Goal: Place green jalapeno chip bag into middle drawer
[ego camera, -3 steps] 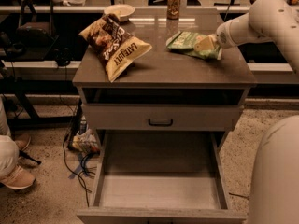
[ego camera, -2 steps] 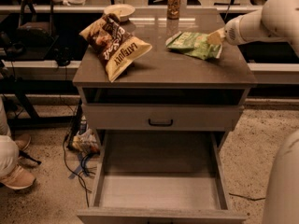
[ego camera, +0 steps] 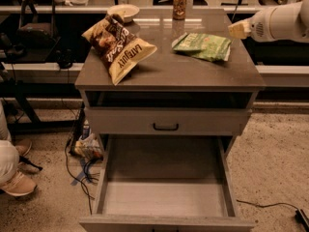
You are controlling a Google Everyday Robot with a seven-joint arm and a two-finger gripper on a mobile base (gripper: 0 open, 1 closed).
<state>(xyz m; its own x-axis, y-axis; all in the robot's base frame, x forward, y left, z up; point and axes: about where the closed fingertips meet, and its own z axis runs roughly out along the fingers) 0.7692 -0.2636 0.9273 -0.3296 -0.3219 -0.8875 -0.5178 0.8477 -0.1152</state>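
- Camera view: gripper (ego camera: 240,29) hangs at the right edge of the cabinet top (ego camera: 169,74), just right of the green bag (ego camera: 203,46) and not touching it, as far as I can see.
- Gripper holds nothing; can't make out whether it is apart or together, since only a pale tip shows on the end of the white arm (ego camera: 282,21).
- Green bag lies flat on the cabinet top, right-rear part, near the right edge.
- Middle drawer (ego camera: 164,197) is pulled out wide below, with bare floor and nothing in it.
- Upper drawer (ego camera: 120,121) with black handle (ego camera: 165,126) is closed, above the open one.
- Brown bag (ego camera: 118,47), marked "Late July", lies on the left part of the top, well apart from the green bag.
- Can (ego camera: 179,4) stands upright at the rear, behind the green bag.
- Bowl (ego camera: 123,11) sits rear left, just behind the brown bag.
- Cables (ego camera: 82,170) and some small clutter on the floor left of the cabinet.
- Shoe (ego camera: 17,183) at the far left edge.
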